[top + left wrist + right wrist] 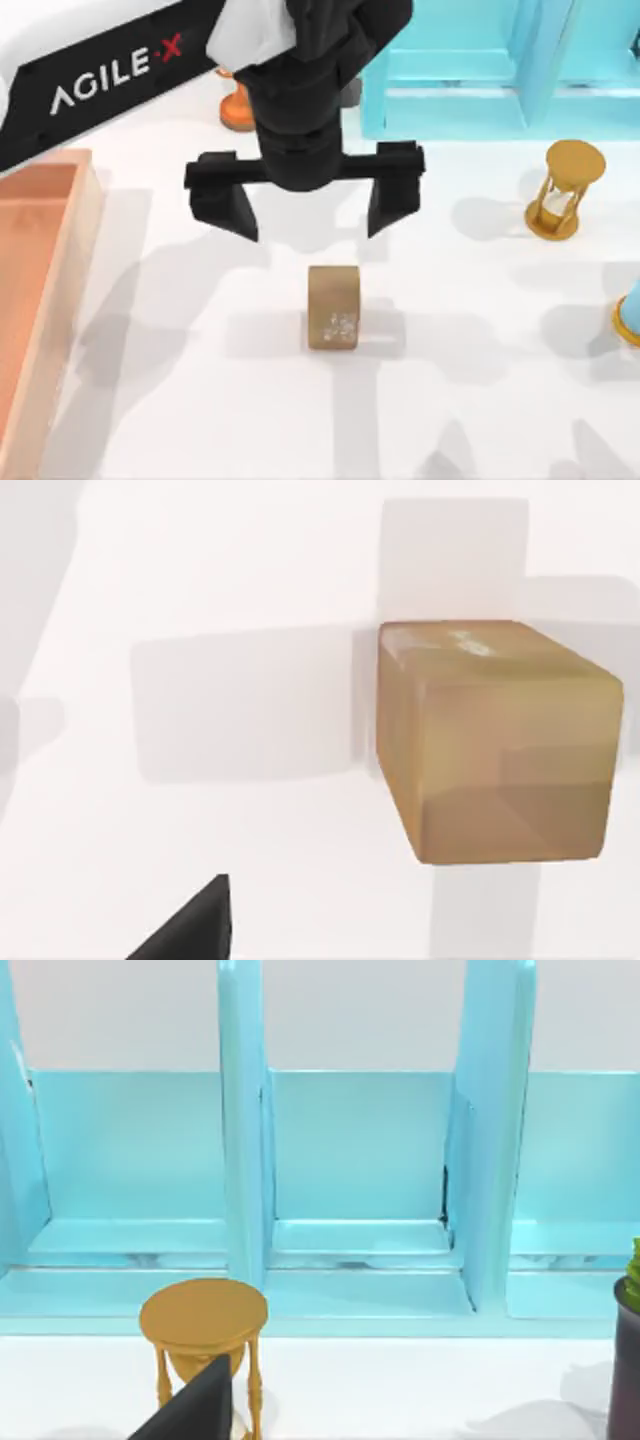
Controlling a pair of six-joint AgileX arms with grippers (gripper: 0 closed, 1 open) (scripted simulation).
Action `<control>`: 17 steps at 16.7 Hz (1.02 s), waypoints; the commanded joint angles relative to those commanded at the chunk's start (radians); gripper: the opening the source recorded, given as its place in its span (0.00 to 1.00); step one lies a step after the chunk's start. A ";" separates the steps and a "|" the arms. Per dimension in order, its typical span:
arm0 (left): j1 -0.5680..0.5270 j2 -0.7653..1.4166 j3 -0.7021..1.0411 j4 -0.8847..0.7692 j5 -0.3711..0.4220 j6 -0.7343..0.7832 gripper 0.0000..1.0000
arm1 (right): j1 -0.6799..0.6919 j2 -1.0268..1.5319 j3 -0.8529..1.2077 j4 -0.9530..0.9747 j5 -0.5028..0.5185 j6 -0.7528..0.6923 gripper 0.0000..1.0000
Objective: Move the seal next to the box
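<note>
Seal (334, 308) below open left tool (306, 208), apart.

Tan-brown seal (333, 307), whitish pattern; orange-tan box (40, 290); cyan shelf (500, 65); golden hourglass (566, 189).

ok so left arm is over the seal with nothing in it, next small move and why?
Probably ease the left tool toward the seal and straight down over it. Its fingers stand open and empty, short of the block on the top view's upper side. The seal lies alone mid-table, far from the box at the left edge.
</note>
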 joint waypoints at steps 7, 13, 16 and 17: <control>-0.044 0.135 0.122 -0.086 -0.002 -0.046 1.00 | 0.000 0.000 0.000 0.000 0.000 0.000 1.00; -0.040 0.141 0.082 -0.044 -0.002 -0.043 1.00 | 0.000 0.000 0.000 0.000 0.000 0.000 1.00; -0.040 0.159 -0.020 0.083 -0.002 -0.041 1.00 | 0.000 0.000 0.000 0.000 0.000 0.000 1.00; -0.040 0.167 -0.060 0.138 -0.002 -0.041 1.00 | 0.000 0.000 0.000 0.000 0.000 0.000 1.00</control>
